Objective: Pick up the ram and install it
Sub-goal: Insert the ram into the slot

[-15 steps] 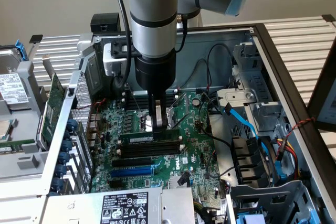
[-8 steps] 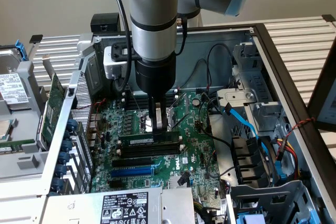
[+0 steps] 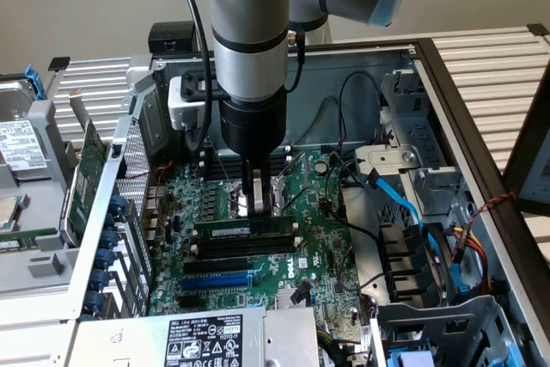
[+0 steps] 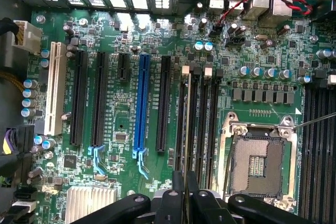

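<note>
The ram (image 3: 225, 228) is a long green stick with a white label, standing on edge and level along one of the black memory slots (image 3: 241, 253) of the motherboard (image 3: 309, 255). My gripper (image 3: 258, 205) comes straight down on it, fingers shut on its top edge near the middle. In the wrist view the ram (image 4: 187, 119) appears edge-on as a thin line among the memory slots (image 4: 203, 124), running up from my gripper (image 4: 185, 191). Whether it sits fully in the slot cannot be told.
The CPU socket (image 4: 257, 163) lies just beside the memory slots. A blue card slot (image 4: 140, 103) and black card slots lie on the other side. Blue cables (image 3: 404, 204) and drive bays fill the exterior view's right. The power supply (image 3: 206, 337) sits in front. A green expansion card (image 3: 86, 169) leans outside the case.
</note>
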Motion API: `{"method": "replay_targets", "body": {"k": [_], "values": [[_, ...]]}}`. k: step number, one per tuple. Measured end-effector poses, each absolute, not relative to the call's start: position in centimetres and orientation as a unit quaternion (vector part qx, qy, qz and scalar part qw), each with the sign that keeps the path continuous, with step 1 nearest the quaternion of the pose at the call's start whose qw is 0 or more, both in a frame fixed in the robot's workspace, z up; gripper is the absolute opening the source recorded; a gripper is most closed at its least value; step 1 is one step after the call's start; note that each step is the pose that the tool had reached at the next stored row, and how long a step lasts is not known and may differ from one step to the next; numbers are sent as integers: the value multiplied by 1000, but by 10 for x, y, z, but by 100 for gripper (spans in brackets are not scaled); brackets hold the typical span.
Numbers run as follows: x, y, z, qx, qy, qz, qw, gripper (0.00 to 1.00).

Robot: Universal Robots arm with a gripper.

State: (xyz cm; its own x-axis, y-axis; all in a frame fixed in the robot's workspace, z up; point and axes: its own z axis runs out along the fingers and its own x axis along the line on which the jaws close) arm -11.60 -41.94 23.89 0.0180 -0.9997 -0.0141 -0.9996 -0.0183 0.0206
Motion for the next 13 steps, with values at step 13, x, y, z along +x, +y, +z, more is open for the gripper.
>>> {"method": "replay_targets", "body": {"k": [13], "values": [[-116, -420, 235, 713, -701, -11, -2, 13]]}}
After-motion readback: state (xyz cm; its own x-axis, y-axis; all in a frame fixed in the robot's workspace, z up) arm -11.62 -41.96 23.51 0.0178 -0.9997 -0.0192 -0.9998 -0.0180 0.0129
